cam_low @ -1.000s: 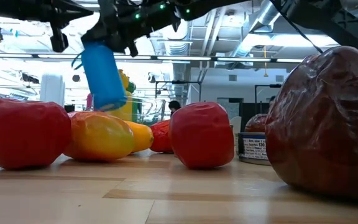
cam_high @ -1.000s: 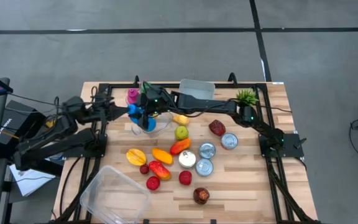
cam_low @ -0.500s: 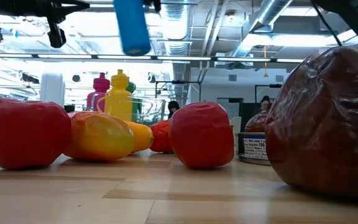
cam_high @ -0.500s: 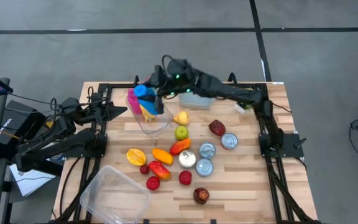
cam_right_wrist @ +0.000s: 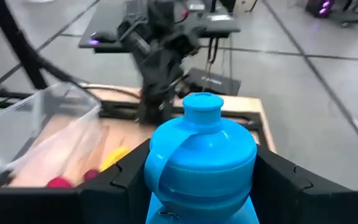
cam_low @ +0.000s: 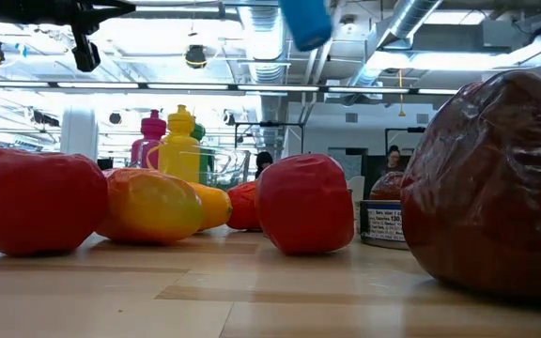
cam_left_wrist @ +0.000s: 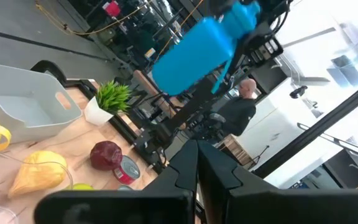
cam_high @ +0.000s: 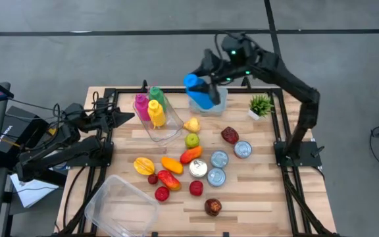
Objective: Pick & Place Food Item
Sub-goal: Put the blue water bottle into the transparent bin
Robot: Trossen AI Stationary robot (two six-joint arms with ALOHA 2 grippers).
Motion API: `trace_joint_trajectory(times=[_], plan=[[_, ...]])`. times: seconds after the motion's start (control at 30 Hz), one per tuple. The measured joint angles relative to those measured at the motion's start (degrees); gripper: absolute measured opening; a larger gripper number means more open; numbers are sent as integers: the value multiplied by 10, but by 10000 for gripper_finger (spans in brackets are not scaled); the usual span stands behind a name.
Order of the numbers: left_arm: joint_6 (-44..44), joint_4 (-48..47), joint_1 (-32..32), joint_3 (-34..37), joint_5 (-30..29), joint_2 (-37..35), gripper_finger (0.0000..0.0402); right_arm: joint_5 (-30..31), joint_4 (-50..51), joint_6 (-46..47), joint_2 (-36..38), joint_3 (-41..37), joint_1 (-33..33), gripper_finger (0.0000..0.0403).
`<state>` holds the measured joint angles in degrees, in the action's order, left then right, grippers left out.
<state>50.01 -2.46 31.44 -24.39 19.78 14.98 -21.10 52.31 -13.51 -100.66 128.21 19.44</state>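
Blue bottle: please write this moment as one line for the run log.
right gripper: shut on blue bottle | held above grey bin | left gripper: shut, waiting at table's left

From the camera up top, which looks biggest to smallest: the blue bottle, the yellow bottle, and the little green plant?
1. Blue bottle, though it's lifted nearer the camera in the right gripper, so that's unsure.
2. Yellow bottle.
3. Green plant.

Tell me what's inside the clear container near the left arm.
The clear container holds a pink bottle, a yellow bottle and a green bottle. The bottles cover most of its floor, so anything beneath them cannot be seen.
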Motion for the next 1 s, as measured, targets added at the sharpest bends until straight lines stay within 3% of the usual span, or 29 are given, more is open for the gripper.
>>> trace_joint_trajectory(times=[0.1,0.23,0.3,0.4,0.53,0.63,0.73,1.0], plan=[[0,0,0,0,0,0,0,-5,-24,9,55,-101,-3,200],[0,0,0,0,2,0,0,16,-139,55,187,-340,-4,200],[0,0,0,0,2,0,0,46,-271,84,270,-478,1,200],[-1,0,0,0,2,0,0,113,-553,145,355,-677,2,200],[-1,0,0,0,1,0,0,192,-815,207,353,-837,-3,200],[-1,0,0,0,1,2,0,214,-932,234,288,-867,-12,200],[-1,0,0,0,1,3,0,212,-1003,243,202,-837,-24,200],[-2,-1,0,0,0,5,0,165,-1002,223,34,-658,-45,200]])
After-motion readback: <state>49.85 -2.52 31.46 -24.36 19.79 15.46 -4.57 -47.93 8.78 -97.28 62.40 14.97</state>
